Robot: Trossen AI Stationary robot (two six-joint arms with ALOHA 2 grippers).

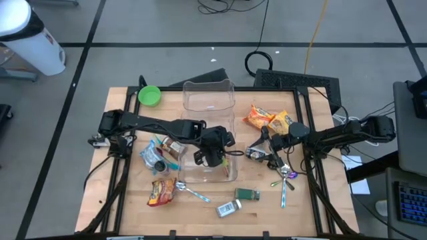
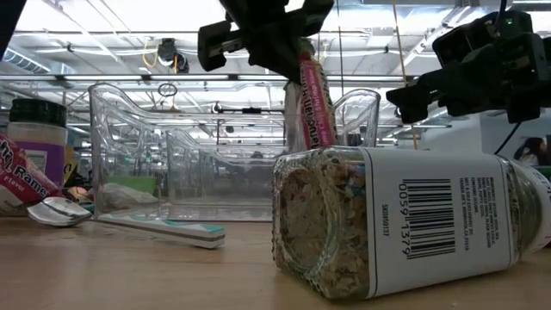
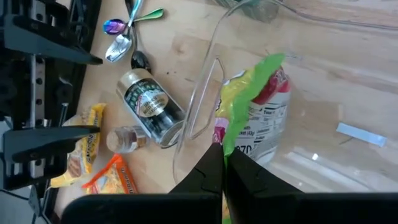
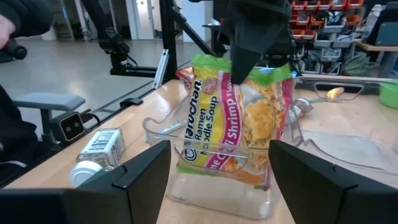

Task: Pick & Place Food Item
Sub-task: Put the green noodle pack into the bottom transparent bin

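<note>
Centrally, the left end effector (image 1: 212, 155) pinches the top edge of a green-and-pink shrimp ramen packet (image 4: 239, 124), which hangs upright inside the near clear plastic bin (image 1: 230, 175) on the wooden desk (image 1: 313, 207). Rightward, the right end effector (image 1: 268, 148) hovers partly open and empty over a dark-labelled glass jar (image 3: 151, 107).

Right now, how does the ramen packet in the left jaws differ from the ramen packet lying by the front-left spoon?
The held ramen packet hangs upright over the clear bin, pinched by the shut left gripper; the loose ramen packet lies flat on the table, ungripped. Both are printed noodle packets.
</note>
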